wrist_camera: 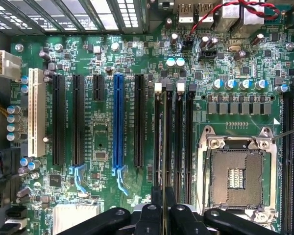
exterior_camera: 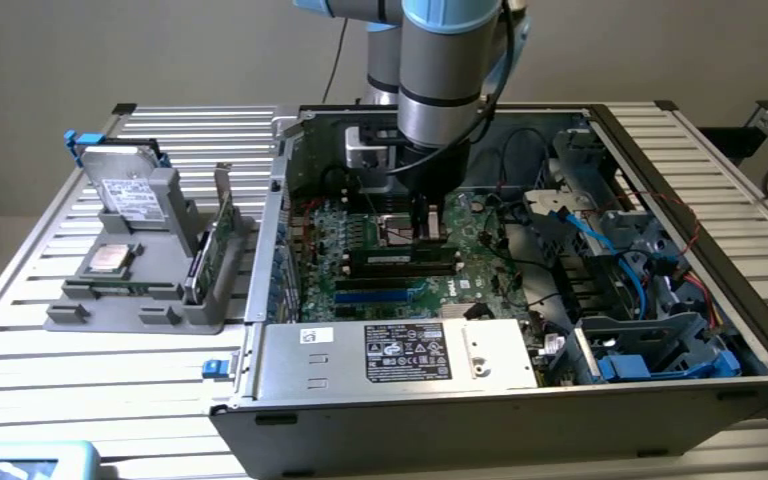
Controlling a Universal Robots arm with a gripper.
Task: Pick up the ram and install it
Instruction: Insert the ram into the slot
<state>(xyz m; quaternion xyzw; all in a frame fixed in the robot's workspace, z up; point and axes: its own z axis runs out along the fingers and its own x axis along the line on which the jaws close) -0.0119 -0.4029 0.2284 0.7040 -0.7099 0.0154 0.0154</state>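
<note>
Gripper: the black two-fingered gripper is hanging low inside the case, and its fingers are pressing on both faces of the ram, with only the stick's thickness between them.
Ram: the long, thin green ram stick is showing edge-on in the wrist view. It is lying along the first of the black memory slots, and its far end is sitting by a white latch. Whether it is fully seated cannot be told.
Arm: the silver-and-blue robot arm is coming down from twelve o'clock in the exterior view, carrying the gripper over the board's middle.
Motherboard: the green motherboard is lying flat on the case floor. A square metal processor socket is sitting just beside the memory slots, and a blue expansion slot is running parallel on their other side.
Case: the open dark-grey computer case is resting on the slatted aluminium counter, and a silver labelled power supply is sitting at six o'clock from the gripper.
Stand: at nine o'clock from the gripper, outside the case, a grey stand is holding a silver-grey hard drive and an upright green expansion card.
</note>
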